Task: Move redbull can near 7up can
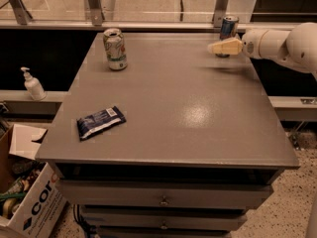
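The redbull can (229,26), slim and blue-silver, stands upright at the far right corner of the grey table (188,113). My gripper (216,47) reaches in from the right on a white arm (277,43). It hovers just in front of the redbull can and covers the can's lower part. The 7up can (115,48), white with green markings, stands upright at the far left of the table, well apart from the gripper and the redbull can.
A dark blue snack packet (100,122) lies near the table's front left. A white pump bottle (32,84) stands on a ledge to the left. A cardboard box (25,192) sits on the floor at the lower left. Drawers run under the tabletop.
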`<state>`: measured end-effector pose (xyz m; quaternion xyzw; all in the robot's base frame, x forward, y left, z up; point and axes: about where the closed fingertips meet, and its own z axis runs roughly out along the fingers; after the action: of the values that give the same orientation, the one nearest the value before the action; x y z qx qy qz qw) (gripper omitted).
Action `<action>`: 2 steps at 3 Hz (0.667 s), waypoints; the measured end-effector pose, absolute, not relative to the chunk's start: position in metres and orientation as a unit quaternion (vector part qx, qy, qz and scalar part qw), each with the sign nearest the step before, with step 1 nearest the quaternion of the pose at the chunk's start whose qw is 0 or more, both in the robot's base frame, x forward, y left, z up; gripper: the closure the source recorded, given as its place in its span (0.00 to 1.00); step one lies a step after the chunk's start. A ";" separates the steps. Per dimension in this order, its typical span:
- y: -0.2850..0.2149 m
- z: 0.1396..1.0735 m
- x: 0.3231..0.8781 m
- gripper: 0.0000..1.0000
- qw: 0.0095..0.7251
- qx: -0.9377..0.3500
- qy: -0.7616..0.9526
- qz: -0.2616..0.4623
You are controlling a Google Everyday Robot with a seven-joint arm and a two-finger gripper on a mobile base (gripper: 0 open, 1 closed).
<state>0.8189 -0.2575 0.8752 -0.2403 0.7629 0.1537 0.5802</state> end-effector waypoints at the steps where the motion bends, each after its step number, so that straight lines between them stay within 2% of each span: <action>1: -0.251 0.873 0.839 0.00 0.594 -0.241 0.752 0.154; 2: -0.245 0.867 0.851 0.18 0.601 -0.241 0.745 0.159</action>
<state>0.8507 -0.2454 0.8668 -0.2408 0.7450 0.1590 0.6015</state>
